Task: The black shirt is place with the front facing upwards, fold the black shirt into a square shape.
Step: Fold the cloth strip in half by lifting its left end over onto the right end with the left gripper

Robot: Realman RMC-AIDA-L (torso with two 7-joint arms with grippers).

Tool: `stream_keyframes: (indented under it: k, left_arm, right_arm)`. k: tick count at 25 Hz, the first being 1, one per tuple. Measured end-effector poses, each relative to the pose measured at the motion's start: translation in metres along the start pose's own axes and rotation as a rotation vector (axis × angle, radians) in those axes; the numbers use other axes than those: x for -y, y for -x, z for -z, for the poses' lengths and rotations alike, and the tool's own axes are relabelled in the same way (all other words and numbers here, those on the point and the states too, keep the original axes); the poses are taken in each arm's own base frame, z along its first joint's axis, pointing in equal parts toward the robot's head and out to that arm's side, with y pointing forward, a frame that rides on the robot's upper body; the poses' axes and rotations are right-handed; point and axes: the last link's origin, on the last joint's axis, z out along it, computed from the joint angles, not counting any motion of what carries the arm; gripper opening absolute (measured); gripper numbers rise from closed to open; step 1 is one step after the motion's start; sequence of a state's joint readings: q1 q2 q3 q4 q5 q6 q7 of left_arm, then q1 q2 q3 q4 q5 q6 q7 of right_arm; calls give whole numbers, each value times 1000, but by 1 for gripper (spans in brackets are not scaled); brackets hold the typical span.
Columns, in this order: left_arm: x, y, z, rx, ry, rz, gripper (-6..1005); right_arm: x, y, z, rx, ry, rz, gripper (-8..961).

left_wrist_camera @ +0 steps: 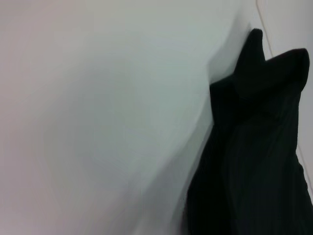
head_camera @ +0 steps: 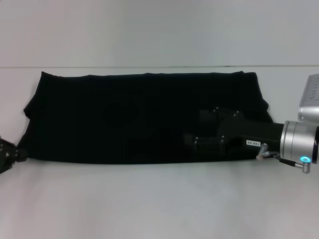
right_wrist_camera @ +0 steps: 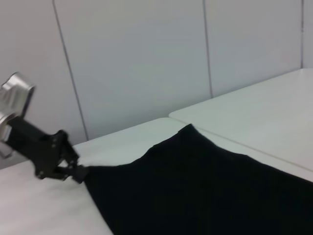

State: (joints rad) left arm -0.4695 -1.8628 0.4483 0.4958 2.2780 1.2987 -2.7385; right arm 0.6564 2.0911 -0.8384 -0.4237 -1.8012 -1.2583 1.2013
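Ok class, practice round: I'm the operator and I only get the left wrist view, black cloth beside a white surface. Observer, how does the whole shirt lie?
Observer: In the head view the black shirt lies as one wide band across the white table, with no print showing.
Operator: Where is the right arm?
Observer: The right claw reaches in over the right part of the shirt.
Operator: And my own left claw?
Observer: The right wrist view shows the left claw at the shirt's near left corner.
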Motion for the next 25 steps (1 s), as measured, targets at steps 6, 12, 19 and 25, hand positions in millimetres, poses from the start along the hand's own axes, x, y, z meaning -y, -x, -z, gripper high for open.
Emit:
stream_keyframes:
  k: [6,12,19,25]
  left_arm:
    - [17,6,11,-33,34,36,60]
    - [25,9,17,-53,56,51,58]
    - [17,8,13,-28,62,44,61]
    - [15,11,12,-9,69,94,259]
  right_arm:
    - [6,0,3,8,-42,-11,948]
    - [8,-1,3,4,-55,-12,948]
    - [8,-1,3,3,-52,-11,948]
    - [7,-1,3,4,-49,-11,949]
